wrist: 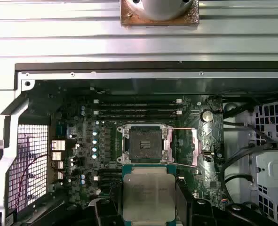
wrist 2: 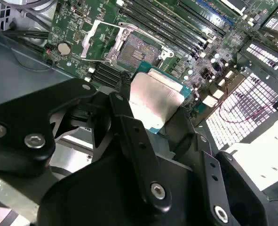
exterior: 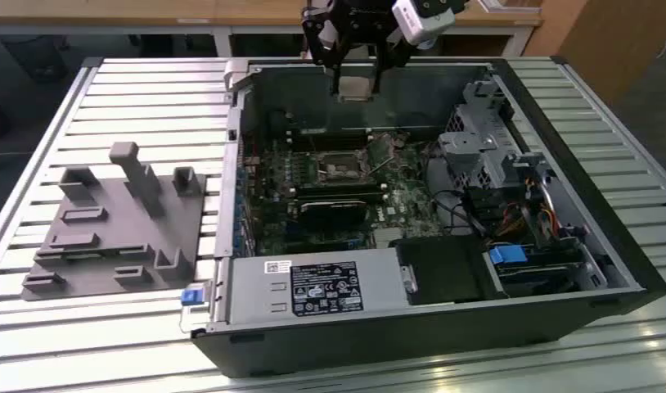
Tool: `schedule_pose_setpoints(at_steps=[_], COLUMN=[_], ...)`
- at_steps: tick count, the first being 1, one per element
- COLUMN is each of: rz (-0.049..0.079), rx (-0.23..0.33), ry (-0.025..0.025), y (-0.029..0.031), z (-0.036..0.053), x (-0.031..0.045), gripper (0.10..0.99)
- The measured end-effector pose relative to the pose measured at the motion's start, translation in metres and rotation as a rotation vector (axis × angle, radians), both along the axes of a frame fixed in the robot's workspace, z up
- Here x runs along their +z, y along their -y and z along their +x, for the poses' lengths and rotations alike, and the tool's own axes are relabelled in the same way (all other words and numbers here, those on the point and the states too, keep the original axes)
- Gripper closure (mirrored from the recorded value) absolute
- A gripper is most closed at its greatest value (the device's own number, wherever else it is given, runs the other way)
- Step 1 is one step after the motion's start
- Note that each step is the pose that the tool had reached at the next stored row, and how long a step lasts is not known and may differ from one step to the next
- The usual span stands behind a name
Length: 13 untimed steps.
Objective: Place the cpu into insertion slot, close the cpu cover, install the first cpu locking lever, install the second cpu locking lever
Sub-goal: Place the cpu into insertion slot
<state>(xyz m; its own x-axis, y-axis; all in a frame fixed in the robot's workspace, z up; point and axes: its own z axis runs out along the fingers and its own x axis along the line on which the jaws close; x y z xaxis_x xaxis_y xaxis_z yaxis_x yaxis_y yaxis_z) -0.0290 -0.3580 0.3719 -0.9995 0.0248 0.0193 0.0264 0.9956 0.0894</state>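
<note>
Cpu (wrist: 148,193) in gripper (exterior: 356,86), insertion slot (wrist: 145,143) bare

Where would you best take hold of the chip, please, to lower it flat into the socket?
By two opposite edges, from above. The chip is a thin flat square with a smooth metal top, so only its sides offer purchase. The hand holds it this way.
</note>
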Motion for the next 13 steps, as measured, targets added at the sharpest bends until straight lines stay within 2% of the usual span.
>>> schedule_pose_setpoints(at_steps=[6, 13], rz=[0.000, -0.001], rx=[-0.016, -0.113], ry=[0.0000, -0.0001], y=[0.0000, -0.0001], z=[0.0000, 0.0000], x=[0.0000, -0.0007], gripper=[0.545, 0.545])
